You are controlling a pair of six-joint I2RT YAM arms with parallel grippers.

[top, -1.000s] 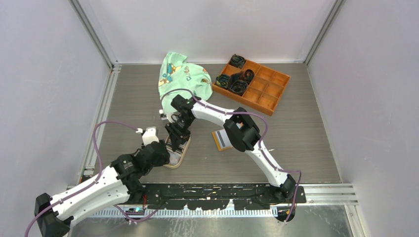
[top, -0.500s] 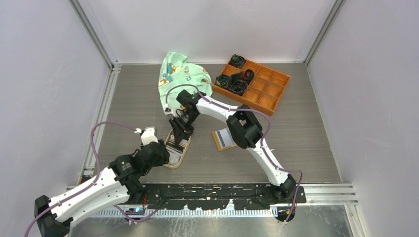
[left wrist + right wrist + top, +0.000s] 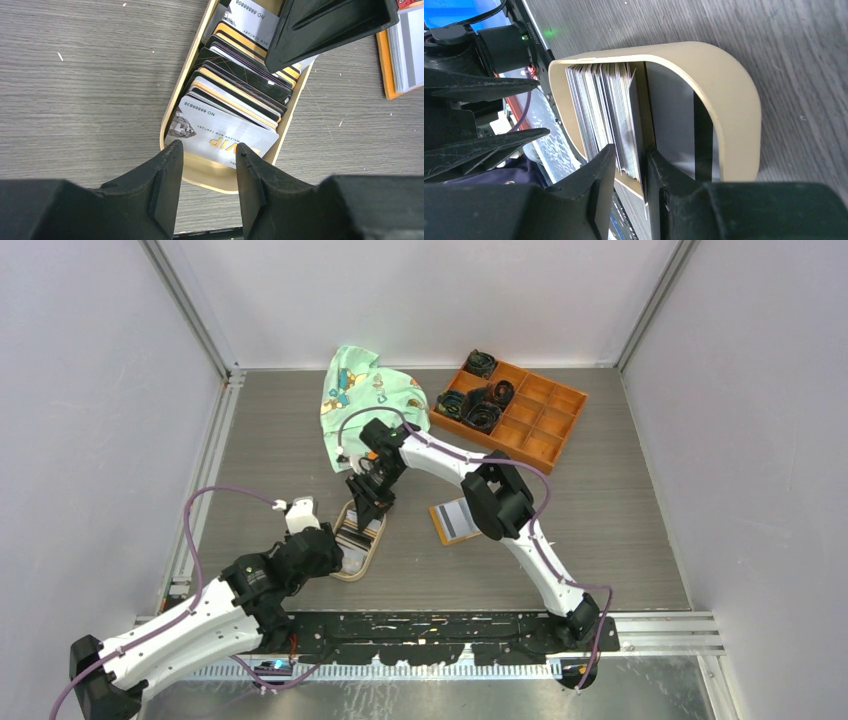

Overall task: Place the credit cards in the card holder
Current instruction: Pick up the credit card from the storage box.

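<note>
Grey wood-grain tabletop [image 3: 620, 530]: right gripper [image 3: 630, 149] is closing around end plastic credit cards [image 3: 235, 100] standing in a tan oval dish [image 3: 734, 110], likely to lift them; left gripper [image 3: 208, 146], half-open, empty, hovers at its near rim; orange card holder [image 3: 447, 520] waits beside it.

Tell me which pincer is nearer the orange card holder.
Right. The right pincer sits at the far end of the tan dish, a short way from the card holder; the left pincer sits at the dish's near end, farther away.
</note>
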